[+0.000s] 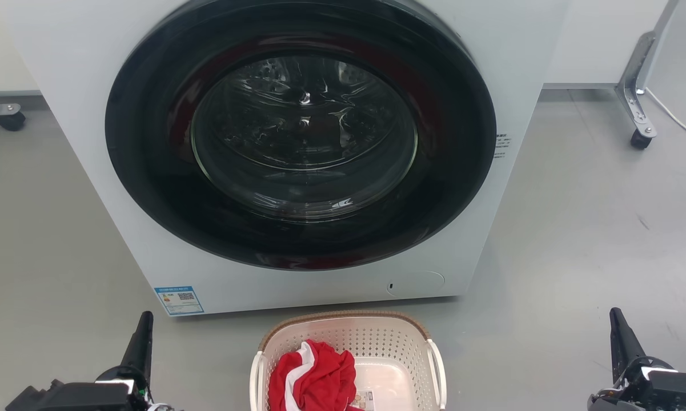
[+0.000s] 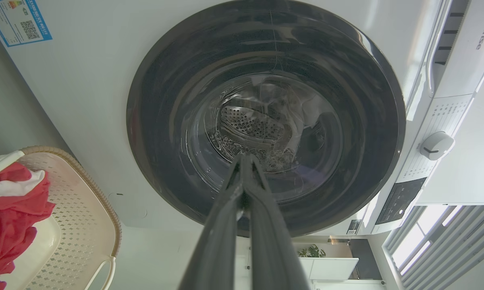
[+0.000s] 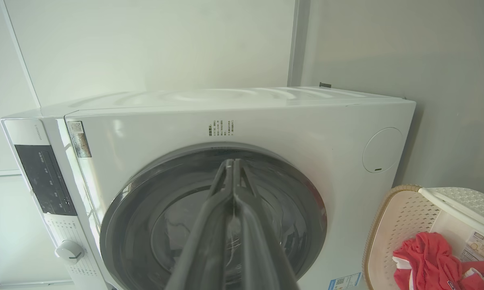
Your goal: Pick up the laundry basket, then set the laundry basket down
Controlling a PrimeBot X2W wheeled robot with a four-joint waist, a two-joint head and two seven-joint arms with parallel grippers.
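Head view cuts the laundry basket (image 1: 371, 339) off at the bottom edge, so its near end isn't visible. It sits on the grey floor (image 1: 577, 240) just in front of the washing machine (image 1: 91, 142), approx. centred between the two grippers and apart from both. It's cream plastic and rounded-rectangular, walls perforated w/ small holes, w/ a brown woven-look rim and a white handle on each side.

Inside is a crumpled red garment (image 1: 314, 377) w/ a white stripe, heaped on the left half and hiding that part of the smooth base. A small label (image 1: 365, 398) lies on the base beside it, print too small to read.

Machine is white w/ a big round dark door (image 1: 303, 137). The glass is full of reflections, so drum contents are hard to make out. Left wrist view shows perforated metal and sth pale behind the glass, can't tell what. Blue sticker (image 1: 179, 299) at the front's lower left corner, text illegible.

Left gripper (image 1: 146, 315) is at lower left and right gripper (image 1: 615, 313) at lower right, bodies cut off by the frame. Both wrist views show the long dark fingers (image 2: 266, 233) pressed together at the tips, gripping nothing, pointing at the door.
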